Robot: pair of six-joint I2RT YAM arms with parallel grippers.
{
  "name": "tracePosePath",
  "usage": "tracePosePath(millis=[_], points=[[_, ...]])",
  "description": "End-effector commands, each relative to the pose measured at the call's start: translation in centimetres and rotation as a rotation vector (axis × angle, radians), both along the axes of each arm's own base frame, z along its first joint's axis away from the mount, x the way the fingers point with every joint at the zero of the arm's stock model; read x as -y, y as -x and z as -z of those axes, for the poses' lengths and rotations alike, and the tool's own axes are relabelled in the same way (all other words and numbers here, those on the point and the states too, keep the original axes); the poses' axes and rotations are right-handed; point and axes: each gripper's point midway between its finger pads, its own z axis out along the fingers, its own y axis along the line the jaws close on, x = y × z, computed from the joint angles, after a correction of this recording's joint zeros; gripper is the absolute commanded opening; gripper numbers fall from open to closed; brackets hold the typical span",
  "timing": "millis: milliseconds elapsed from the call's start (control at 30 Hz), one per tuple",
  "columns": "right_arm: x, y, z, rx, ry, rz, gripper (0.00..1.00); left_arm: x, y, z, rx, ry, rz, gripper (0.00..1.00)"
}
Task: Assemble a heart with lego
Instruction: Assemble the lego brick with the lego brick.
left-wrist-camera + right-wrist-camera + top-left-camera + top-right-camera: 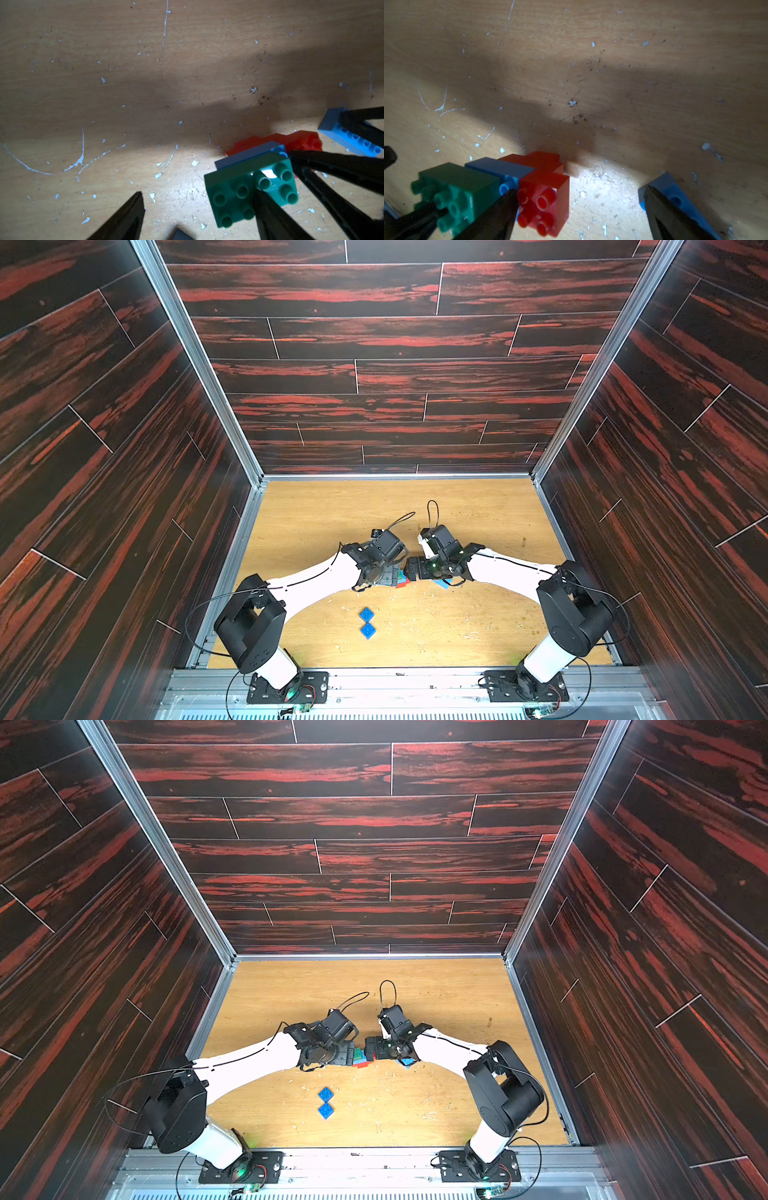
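The heart is a partial stepped cluster (401, 579) on the table's middle: a green brick (245, 191), a light blue brick (249, 152) and red-orange bricks (544, 205) joined. My left gripper (197, 193) is open, with one finger (270, 216) lying over the green brick and bare table between the fingers. My right gripper (581, 207) stands open on the cluster's other side. The end red-orange brick sits against one right finger (494, 218). A loose light blue brick (679, 197) lies behind the other right finger. Two loose dark blue lego squares (367, 622) lie nearer the front edge.
Both arms (316, 580) reach in from the front rail and meet at the table's middle, wrists almost touching. Dark wood-patterned walls with aluminium posts (249, 506) enclose the wooden table (332, 506) on three sides. White flecks and scratches mark its surface.
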Motion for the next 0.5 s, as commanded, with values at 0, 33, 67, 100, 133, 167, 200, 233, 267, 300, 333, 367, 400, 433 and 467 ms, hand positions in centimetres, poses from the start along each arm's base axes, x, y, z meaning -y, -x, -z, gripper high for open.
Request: tracePosePath(millis=[0,33,67,100,133,167,200,233,267,300,333,367,400,433,467], points=[[0.8,1.4,1.6,-0.053,0.042,-0.002,0.98,-1.2,0.9,0.8,-0.042,-0.047,-0.029,0.86],[0.9,1.4,1.6,-0.053,0.046,0.003,0.98,-0.8,1.0,0.8,-0.044,-0.024,-0.023,0.86],[0.9,1.2,1.6,-0.05,0.046,0.008,0.98,-0.8,0.9,0.6,-0.042,-0.022,-0.029,0.86],[0.9,1.2,1.6,-0.05,0.045,0.008,0.98,-1.1,0.9,0.5,-0.043,-0.032,-0.038,0.86],[0.8,1.1,1.5,-0.049,0.042,0.011,0.98,-1.3,0.9,0.3,-0.041,-0.045,-0.043,0.86],[0.7,1.1,1.5,-0.049,0.038,0.012,0.98,-1.3,0.8,0.1,-0.035,-0.046,-0.042,0.86],[0.7,1.1,1.5,-0.049,0.037,0.015,0.98,-1.3,0.8,0.1,-0.035,-0.044,-0.043,0.86],[0.8,1.1,1.5,-0.048,0.039,0.019,0.98,-1.3,0.8,0.0,-0.033,-0.043,-0.042,0.86],[0.9,1.1,1.5,-0.047,0.041,0.021,0.98,-1.2,0.8,-0.2,-0.037,-0.04,-0.04,0.86],[1.0,1.2,1.5,-0.046,0.043,0.024,0.98,-1.1,1.0,-0.2,-0.045,-0.037,-0.037,0.86],[1.0,1.2,1.6,-0.047,0.043,0.028,0.98,-1.1,1.0,-0.3,-0.049,-0.031,-0.035,0.86],[1.0,1.2,1.5,-0.046,0.039,0.029,0.98,-0.9,1.1,-0.3,-0.052,-0.018,-0.03,0.86],[0.9,1.2,1.5,-0.046,0.033,0.029,0.98,-0.6,1.1,-0.4,-0.051,-0.003,-0.027,0.86],[0.8,1.2,1.5,-0.048,0.026,0.028,0.98,-0.3,1.0,-0.4,-0.05,0.01,-0.023,0.86],[0.8,1.3,1.6,-0.051,0.024,0.027,0.98,-0.2,1.1,-0.4,-0.053,0.015,-0.02,0.86]])
